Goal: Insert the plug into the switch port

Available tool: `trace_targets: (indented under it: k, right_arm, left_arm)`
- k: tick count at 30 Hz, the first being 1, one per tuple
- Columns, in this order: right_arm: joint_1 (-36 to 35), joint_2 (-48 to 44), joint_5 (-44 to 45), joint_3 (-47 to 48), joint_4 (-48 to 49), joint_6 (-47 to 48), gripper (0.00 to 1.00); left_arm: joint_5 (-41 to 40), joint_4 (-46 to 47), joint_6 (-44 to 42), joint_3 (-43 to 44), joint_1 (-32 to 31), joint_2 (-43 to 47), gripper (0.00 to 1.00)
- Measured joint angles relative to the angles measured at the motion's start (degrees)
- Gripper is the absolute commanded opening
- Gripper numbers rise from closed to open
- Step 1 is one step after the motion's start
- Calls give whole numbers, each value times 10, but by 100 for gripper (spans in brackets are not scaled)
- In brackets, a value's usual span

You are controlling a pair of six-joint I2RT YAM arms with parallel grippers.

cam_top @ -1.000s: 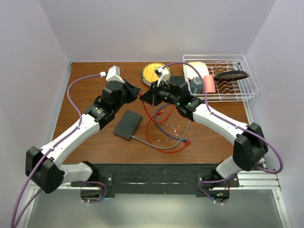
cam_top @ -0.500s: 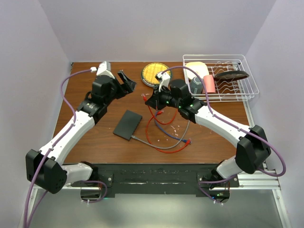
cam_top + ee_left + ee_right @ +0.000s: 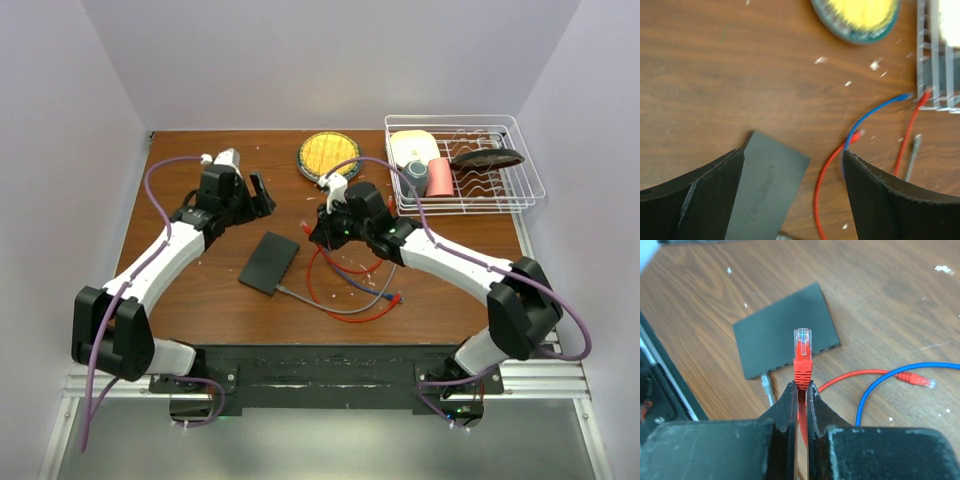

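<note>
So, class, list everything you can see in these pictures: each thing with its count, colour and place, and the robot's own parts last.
switch: one, dark grey, flat on the table left of centre
plug: one, red with a clear tip, held above the switch
red cables: two visible, looped right of the switch
blue cable: one, beside the red cables
grey cable: one, running from the switch's near edge
dish: one, yellow, round, back centre
rack: one, white wire, back right
cups: two, grey and pink, in the rack
table: one, brown wood
left claw: open, empty
right claw: shut on the plug
</note>
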State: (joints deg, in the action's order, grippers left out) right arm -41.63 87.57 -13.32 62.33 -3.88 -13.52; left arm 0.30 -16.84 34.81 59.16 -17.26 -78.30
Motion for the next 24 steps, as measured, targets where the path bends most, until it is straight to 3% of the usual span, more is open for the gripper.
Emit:
trace_targets:
  k: [13,24]
  right_arm:
    - [-102,95,68,0,-19,45,0]
    - [-129,138,110,1,-17,66,0]
  left_arm:
    - [10,0,-27,-107,13,-35,84]
    - [46,59,-31,-165,15,-70,81]
